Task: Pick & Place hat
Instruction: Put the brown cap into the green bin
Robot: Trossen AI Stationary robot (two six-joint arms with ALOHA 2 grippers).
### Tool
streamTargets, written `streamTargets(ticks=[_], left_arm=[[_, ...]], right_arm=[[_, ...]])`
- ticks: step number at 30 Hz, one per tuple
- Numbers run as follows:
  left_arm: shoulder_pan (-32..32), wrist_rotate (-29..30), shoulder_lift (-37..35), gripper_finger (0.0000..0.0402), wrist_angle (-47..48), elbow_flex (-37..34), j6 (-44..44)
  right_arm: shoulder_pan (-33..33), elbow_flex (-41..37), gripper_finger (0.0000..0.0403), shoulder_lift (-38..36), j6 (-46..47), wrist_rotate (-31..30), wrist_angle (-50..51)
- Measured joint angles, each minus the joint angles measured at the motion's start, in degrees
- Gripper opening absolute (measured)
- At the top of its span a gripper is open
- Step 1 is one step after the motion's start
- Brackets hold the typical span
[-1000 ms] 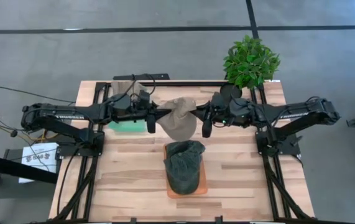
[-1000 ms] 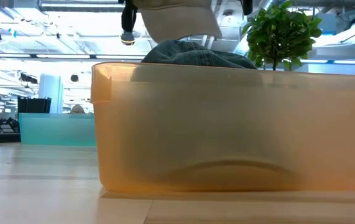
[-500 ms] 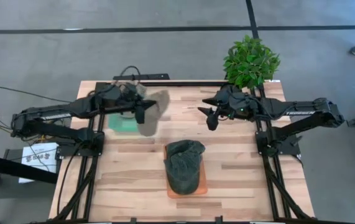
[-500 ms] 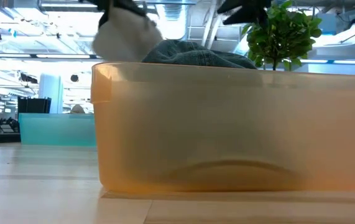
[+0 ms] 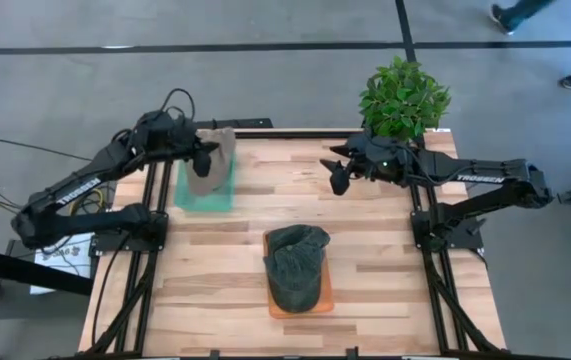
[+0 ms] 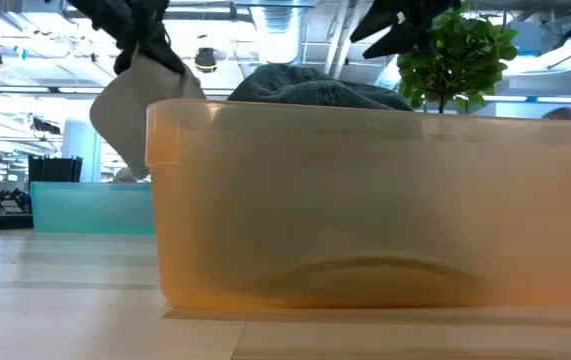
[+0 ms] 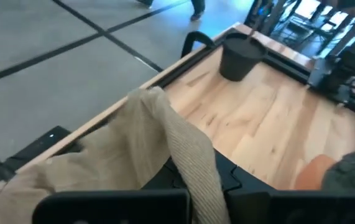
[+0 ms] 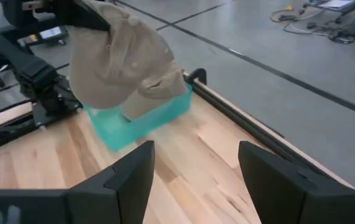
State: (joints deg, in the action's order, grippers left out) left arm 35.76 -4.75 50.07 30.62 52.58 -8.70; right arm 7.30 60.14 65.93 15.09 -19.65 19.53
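A tan hat (image 5: 211,162) hangs over a teal bin (image 5: 205,196) at the table's far left, with my left gripper (image 5: 208,152) shut on it. The right wrist view shows the tan hat (image 8: 118,62) with its brim pointing down toward the teal bin (image 8: 146,121). A dark green hat (image 5: 297,265) lies in an orange bin (image 5: 300,308) at the near middle. My right gripper (image 5: 337,178) is open and holds nothing. It hovers at the far right, beside the plant. My left gripper holds the tan hat by its upper edge (image 8: 99,25), coming from above. The cloth drapes over the fingers in the left wrist view and hides the place of contact. The hat (image 6: 125,110) hangs slack below the gripper, clear of the table.
A potted green plant (image 5: 403,97) stands at the table's far right corner, close to my right arm. The orange bin (image 6: 375,200) fills the low view. Bare wood lies between the two bins. People walk on the floor beyond the table.
My right gripper has opened, let go of the tan hat and drawn back toward the far right. My left gripper has carried the hat from the table's middle toward the far left, over the teal bin. The hat now hangs down from that gripper alone.
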Motion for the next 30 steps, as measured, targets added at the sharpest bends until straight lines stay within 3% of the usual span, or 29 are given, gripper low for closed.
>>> streamTargets(ticks=[11,22,30], left_arm=[[14.5,-21.6,9.4,0.0,-8.7,-2.8,3.8],[21.1,-19.2,9.9,0.0,-6.3,-9.0,3.6],[22.9,-4.9,10.0,0.0003,-1.4,-10.1,8.2]], right_arm=[[1.6,0.0,0.0219,0.0,1.7,-0.6,-2.4],[1.6,0.0,0.0216,0.0,2.9,-1.4,-2.1],[1.6,0.0,0.0214,0.0,3.0,-1.5,-2.4]])
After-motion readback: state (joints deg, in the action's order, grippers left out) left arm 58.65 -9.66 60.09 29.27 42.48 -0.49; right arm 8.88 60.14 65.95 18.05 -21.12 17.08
